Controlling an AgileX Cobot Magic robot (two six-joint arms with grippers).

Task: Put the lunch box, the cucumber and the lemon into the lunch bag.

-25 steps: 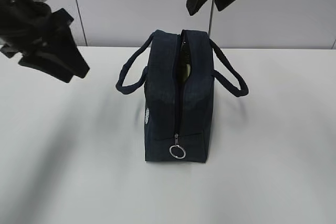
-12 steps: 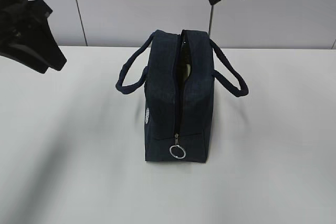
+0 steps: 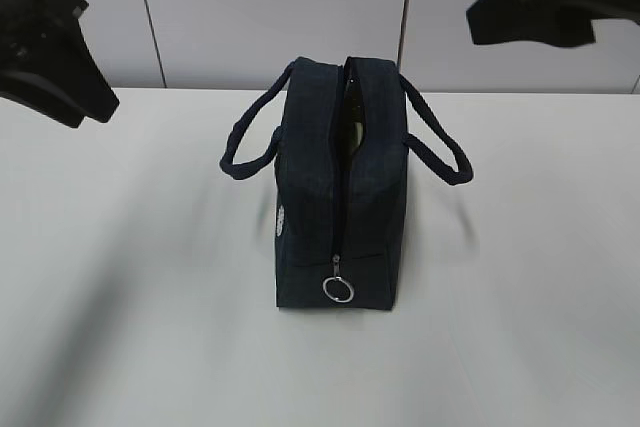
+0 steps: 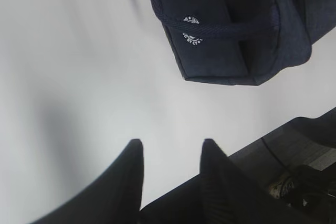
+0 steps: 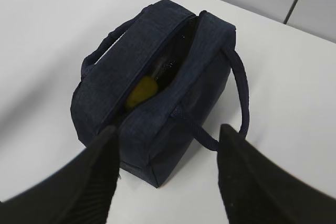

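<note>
The dark navy lunch bag (image 3: pixel 335 197) stands upright mid-table with its top zipper open and its ring pull (image 3: pixel 338 290) low on the near end. Through the slit, the right wrist view shows the yellow lemon (image 5: pixel 140 92) lying inside the lunch bag (image 5: pixel 157 82). Behind the lemon is something dark and glossy that I cannot identify. The lunch box and the cucumber are hidden. My left gripper (image 4: pixel 170 142) hovers open and empty over bare table left of the bag (image 4: pixel 231 30). My right gripper (image 5: pixel 169 128) hangs open and empty above the bag's right side.
The white table (image 3: pixel 520 277) spreads round the bag on all sides. A grey panelled wall (image 3: pixel 250 17) stands behind it. The bag's two loop handles (image 3: pixel 440 152) droop outward to left and right.
My right gripper has swung from above the bag's opening off to the upper right. The left gripper has drawn back leftward and a little up. The bag has not moved.
</note>
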